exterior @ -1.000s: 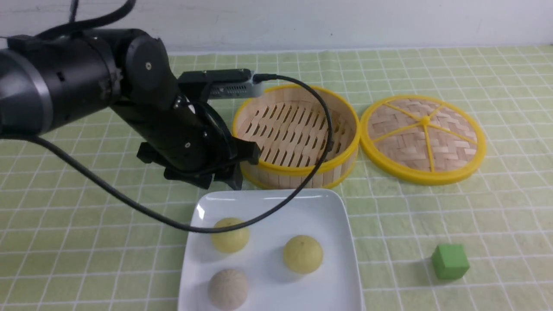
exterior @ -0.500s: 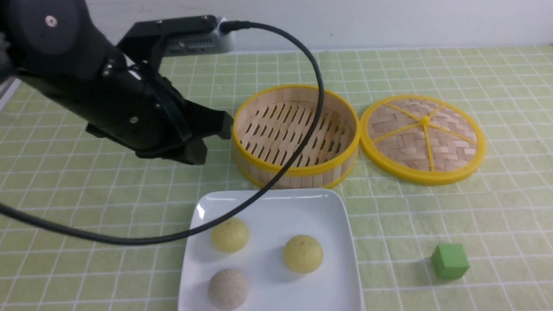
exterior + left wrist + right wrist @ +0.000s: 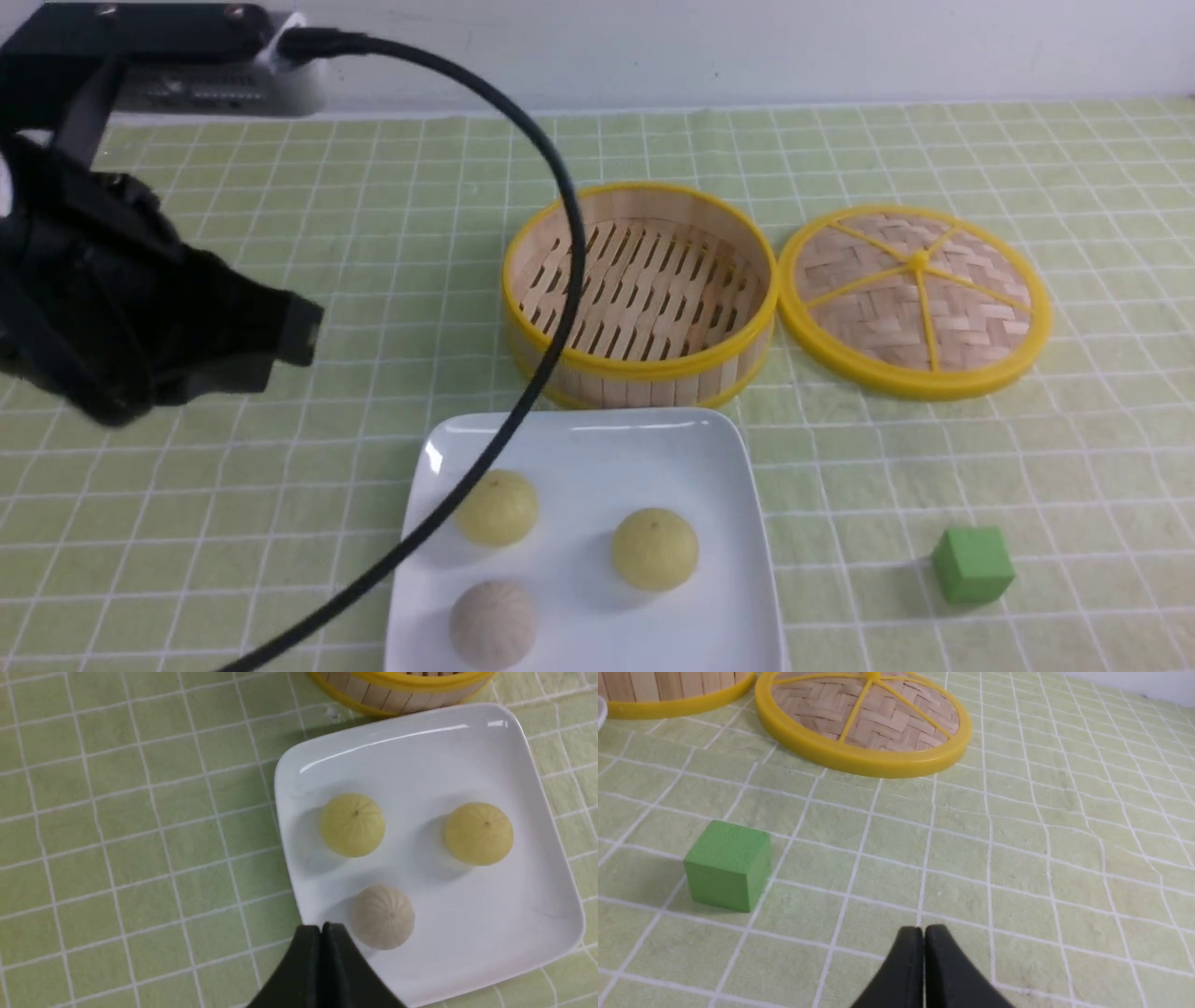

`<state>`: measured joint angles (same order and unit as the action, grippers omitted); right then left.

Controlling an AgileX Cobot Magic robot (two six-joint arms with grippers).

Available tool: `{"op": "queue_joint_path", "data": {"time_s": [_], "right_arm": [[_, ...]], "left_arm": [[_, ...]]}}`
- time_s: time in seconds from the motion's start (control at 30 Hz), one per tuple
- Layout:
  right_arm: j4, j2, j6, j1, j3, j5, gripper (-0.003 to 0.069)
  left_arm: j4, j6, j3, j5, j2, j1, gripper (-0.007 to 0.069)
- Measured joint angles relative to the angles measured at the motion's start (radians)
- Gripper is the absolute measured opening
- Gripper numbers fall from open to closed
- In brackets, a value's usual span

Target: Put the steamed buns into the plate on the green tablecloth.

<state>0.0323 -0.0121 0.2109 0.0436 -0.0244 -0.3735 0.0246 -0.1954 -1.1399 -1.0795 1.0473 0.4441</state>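
Left fingers (image 3: 325, 938): closed, nothing gripped. Right fingers (image 3: 924, 938): closed, empty, over the green tablecloth (image 3: 896, 868). All three steamed buns (image 3: 352, 825) lie beyond the left fingertips, apart from them, inside the plate (image 3: 317, 868). Placing judged complete; best practice: retract high, jaws together, cable (image 3: 569, 271) clear of the buns. Buns: two pale yellow, one greyish-white, domed, each with a tiny dark dot on top.

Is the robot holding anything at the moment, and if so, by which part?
Nothing is held: the left hand and right hand are both closed on nothing.
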Motion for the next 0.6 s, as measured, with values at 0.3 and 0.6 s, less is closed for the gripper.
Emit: {"op": "queue_joint_path", "data": {"time_s": [0.3, 0.6], "right_arm": [[0.007, 0.0, -0.185, 0.0, 0.001, -0.013, 0.0042], [0.007, 0.0, -0.201, 0.0, 0.003, -0.021, 0.0055]], "left_arm": [[0.019, -0.074, 0.25, 0.122, -0.275, 0.0, 0.0002], [0.016, -0.155, 0.717, 0.768, -0.712, 0.0, 0.0002]]}}
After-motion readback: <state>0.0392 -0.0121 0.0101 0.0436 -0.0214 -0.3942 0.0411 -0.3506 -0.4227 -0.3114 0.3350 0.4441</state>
